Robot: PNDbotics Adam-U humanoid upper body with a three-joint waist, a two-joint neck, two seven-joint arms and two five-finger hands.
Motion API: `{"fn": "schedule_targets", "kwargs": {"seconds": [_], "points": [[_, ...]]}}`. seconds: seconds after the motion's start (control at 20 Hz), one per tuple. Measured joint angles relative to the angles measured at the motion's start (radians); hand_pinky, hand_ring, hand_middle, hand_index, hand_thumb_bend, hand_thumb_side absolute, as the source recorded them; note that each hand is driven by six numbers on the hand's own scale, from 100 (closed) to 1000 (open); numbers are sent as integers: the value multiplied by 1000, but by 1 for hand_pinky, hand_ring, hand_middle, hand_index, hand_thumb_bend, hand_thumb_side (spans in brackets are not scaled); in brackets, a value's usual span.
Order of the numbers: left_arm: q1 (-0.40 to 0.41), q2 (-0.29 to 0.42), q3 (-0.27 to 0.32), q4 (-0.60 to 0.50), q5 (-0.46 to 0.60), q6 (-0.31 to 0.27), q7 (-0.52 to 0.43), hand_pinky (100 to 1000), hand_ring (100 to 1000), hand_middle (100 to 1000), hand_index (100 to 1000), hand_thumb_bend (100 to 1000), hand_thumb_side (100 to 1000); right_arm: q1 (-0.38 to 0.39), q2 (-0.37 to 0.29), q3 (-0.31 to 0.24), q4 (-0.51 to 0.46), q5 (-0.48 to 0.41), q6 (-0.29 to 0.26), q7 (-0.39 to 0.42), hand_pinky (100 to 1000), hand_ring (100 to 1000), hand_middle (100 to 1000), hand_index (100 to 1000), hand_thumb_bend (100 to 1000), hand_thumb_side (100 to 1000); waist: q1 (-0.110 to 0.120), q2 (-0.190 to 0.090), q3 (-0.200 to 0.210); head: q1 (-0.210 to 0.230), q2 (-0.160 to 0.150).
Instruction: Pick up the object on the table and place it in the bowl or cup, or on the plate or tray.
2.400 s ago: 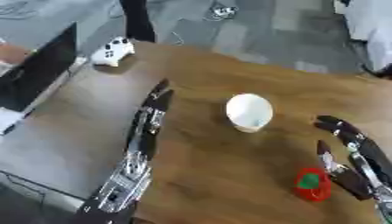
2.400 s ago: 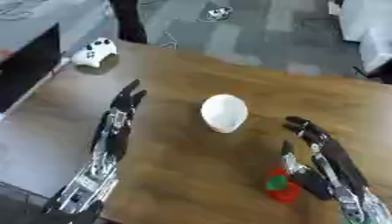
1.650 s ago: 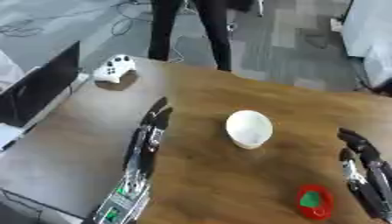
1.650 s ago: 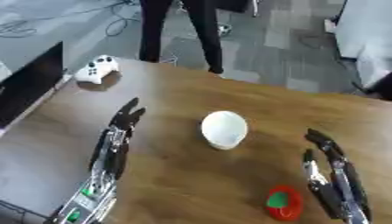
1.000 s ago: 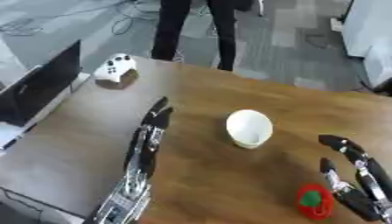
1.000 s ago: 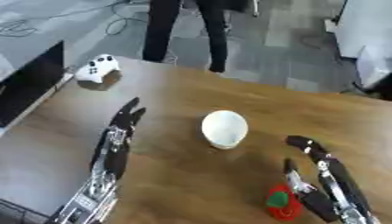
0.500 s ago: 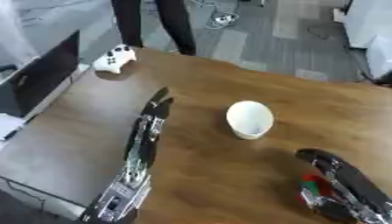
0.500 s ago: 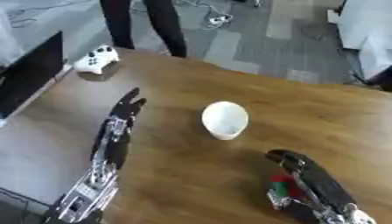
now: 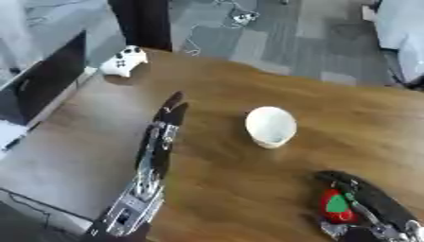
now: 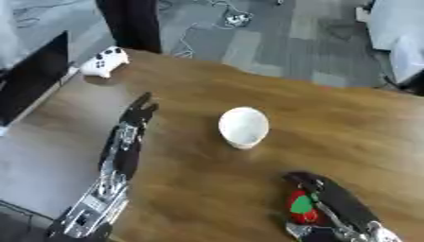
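While my right hand is curling around the red thing well short of the cup, nothing is placed; left hand is held up open, fingers straight.

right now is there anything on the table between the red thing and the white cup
Nothing visible. The red thing sits at the right hand near the table's front edge, and bare wood runs from there up to the white cup. The left hand is held off to the side, open.
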Motion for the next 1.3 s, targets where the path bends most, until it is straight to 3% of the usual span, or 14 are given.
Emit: {"fn": "schedule_targets", "kwargs": {"seconds": [0.05,0.15,0.2,0.3,0.45,0.6,0.8,1.05,1.1,1.15,1.3], "points": [[0,0,0,0,0,0,-1,1000,916,948,922,591,875,-6,1,0,-3,3,-1,21,875,892,891,962,471,566,0,0,0,0,0],[0,0,0,0,0,1,-2,1000,916,948,921,591,874,-12,3,-1,-12,9,1,54,696,738,797,896,332,350,0,0,0,0,0],[0,0,0,0,0,1,-2,1000,916,948,920,591,875,-14,3,-1,-16,9,4,60,513,571,643,806,229,135,0,0,0,0,0],[0,0,0,0,0,1,-3,1000,916,948,919,591,875,-14,5,-1,-29,3,15,34,382,449,473,630,205,100,0,0,0,0,0],[0,0,-2,0,0,2,-4,1000,916,948,914,591,876,-13,6,-1,-39,-14,43,-72,279,344,302,471,184,100,1,0,0,0,0],[0,0,-5,0,0,2,-6,1000,916,948,909,591,876,-15,6,2,-45,-27,61,-160,235,312,225,350,184,100,1,0,0,0,-1],[0,0,-5,0,0,2,-9,1000,919,948,904,590,876,-26,0,11,-51,-31,63,-197,244,307,212,328,166,100,1,0,0,0,-2],[0,0,-6,0,0,2,-14,1000,919,947,895,588,875,-61,-7,19,-81,-41,61,-180,261,299,202,333,149,100,0,-1,1,0,-7],[0,0,-6,0,0,2,-14,1000,919,947,893,588,876,-79,-12,21,-88,-44,60,-169,264,301,206,338,100,100,0,-1,1,0,-9],[0,0,-6,0,0,2,-15,1000,919,947,892,588,875,-96,-15,24,-95,-48,58,-156,264,301,207,338,144,100,-1,-2,1,0,-10],[2,0,-6,0,0,3,-19,1000,920,947,891,587,876,-157,-23,30,-108,-67,60,-111,271,291,202,337,150,100,-3,-9,2,0,-17]]}}
